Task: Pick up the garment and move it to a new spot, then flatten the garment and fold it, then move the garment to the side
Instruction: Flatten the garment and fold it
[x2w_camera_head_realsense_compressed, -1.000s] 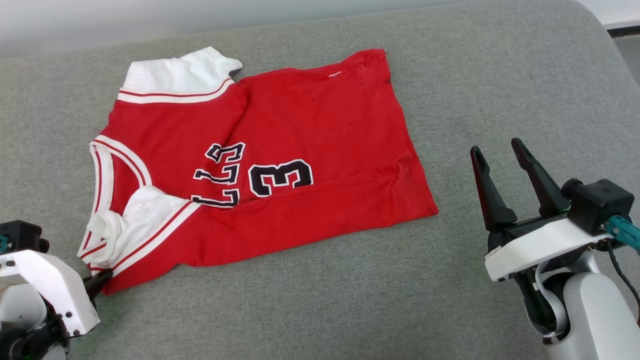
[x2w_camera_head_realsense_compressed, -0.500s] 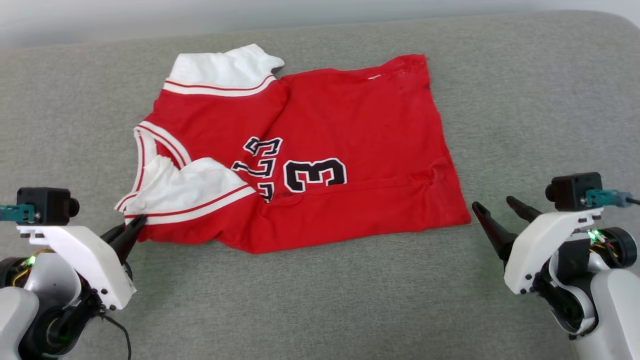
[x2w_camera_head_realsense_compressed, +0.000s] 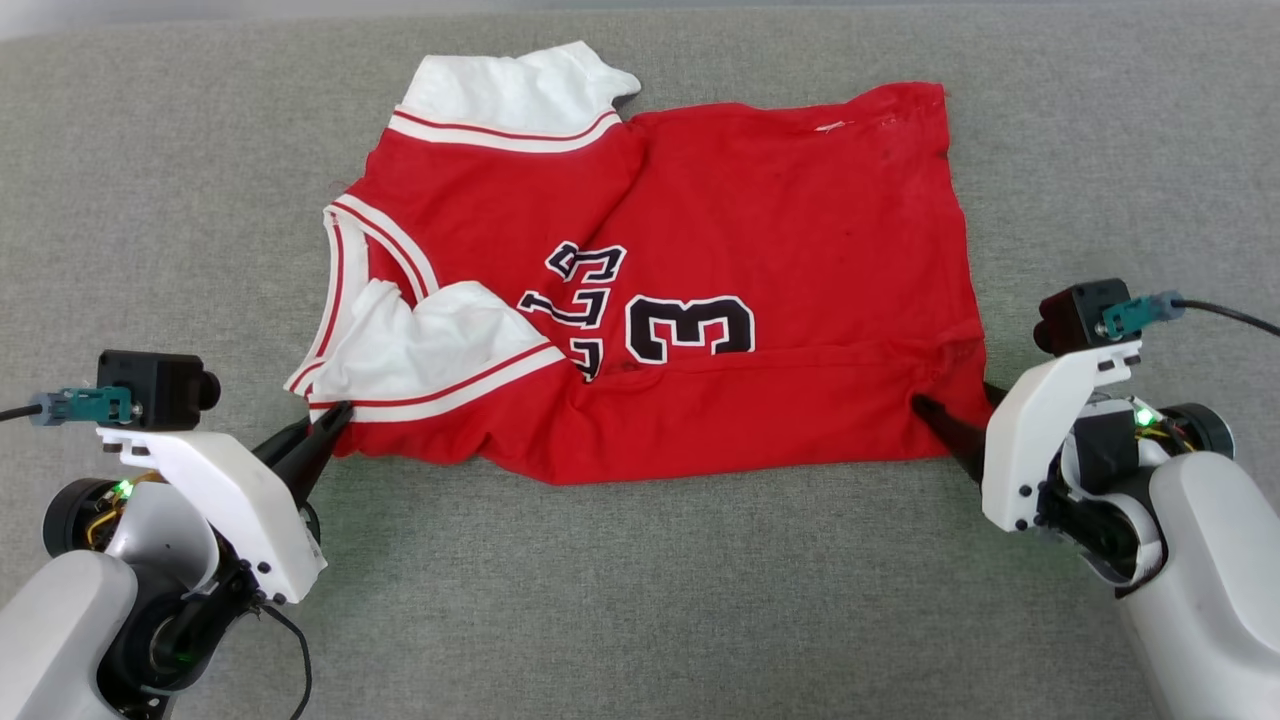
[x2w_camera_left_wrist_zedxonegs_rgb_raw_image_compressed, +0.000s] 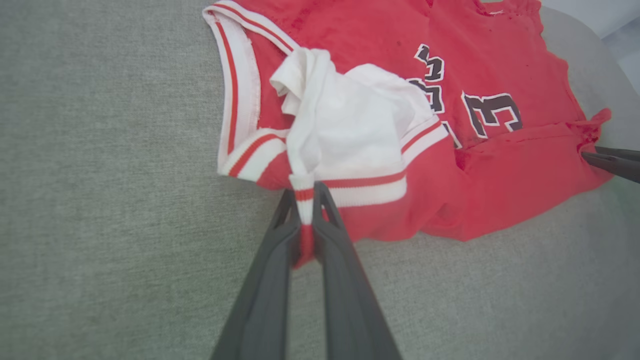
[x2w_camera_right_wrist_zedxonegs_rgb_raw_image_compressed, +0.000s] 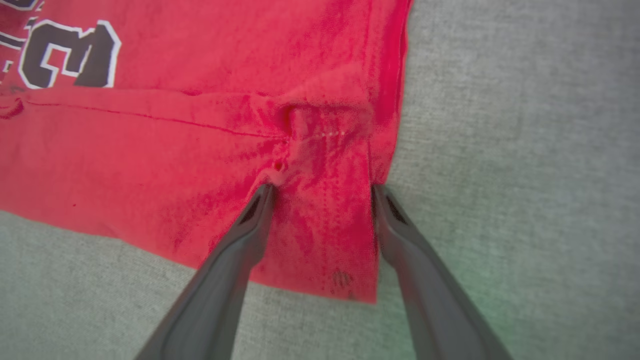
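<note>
Red jersey-style garment (x2w_camera_head_realsense_compressed: 760, 200), white sleeves, near edge folded over, flat on grey fabric

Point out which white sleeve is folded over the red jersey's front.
The near short white sleeve, on the red jersey, its striped trim pinched in the left gripper; the far sleeve lies spread outward.

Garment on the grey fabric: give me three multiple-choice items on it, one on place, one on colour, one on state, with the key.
1. The left gripper holds the garment at: A) far sleeve B) striped sleeve trim C) printed number.
2. The lettering is: A) blue B) yellow C) black.
3. Jaws of the right gripper are: A) open astride the hem corner B) shut on cloth C) shut beside it.
Key: 1B, trim pinched between its jaws; 2C, black 3 outlined white; 3A, cloth lies between spread jaws.
</note>
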